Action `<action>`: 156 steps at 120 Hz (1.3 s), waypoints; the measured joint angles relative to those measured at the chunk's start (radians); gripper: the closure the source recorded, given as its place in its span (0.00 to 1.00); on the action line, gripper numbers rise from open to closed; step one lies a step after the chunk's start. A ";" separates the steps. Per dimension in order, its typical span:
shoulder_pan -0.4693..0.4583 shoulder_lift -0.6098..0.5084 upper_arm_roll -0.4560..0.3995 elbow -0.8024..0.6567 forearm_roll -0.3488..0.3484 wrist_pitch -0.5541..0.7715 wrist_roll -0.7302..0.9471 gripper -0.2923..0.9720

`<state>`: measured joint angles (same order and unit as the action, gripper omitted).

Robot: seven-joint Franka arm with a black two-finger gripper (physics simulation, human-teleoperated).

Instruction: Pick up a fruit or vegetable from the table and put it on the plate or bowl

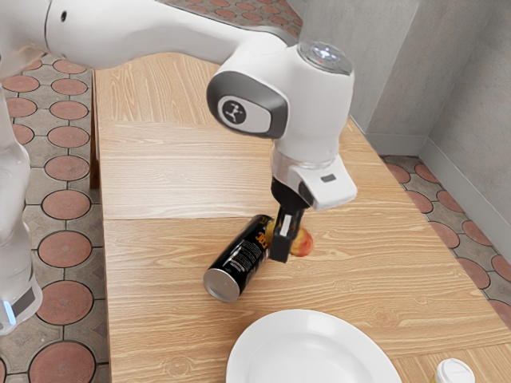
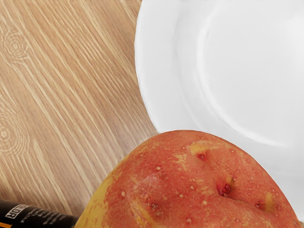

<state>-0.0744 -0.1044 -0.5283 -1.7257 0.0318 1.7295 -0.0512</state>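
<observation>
Where the gripper [image 1: 291, 246] hangs, roundish apple [image 1: 304, 242], red face up, beside can [image 1: 239, 259]

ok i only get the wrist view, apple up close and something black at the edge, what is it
observer: a black can, lying on its side, just at the exterior view's left of the apple
operator: is the apple off the table
observer: no, it looks to rest on the table, shadow right under it
operator: anything else by the plate
observer: a white-lidded container at the exterior view's right of the plate
</observation>
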 joint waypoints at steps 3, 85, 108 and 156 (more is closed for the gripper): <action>-0.002 0.003 -0.008 0.001 -0.003 0.001 -0.004 0.65; -0.040 0.204 -0.155 0.060 0.020 0.165 -0.108 0.65; -0.048 0.237 -0.154 0.066 0.043 0.216 -0.127 0.65; -0.049 0.314 -0.147 0.089 0.037 0.268 -0.156 0.39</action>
<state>-0.1232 0.2096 -0.6751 -1.6365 0.0690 1.9975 -0.2074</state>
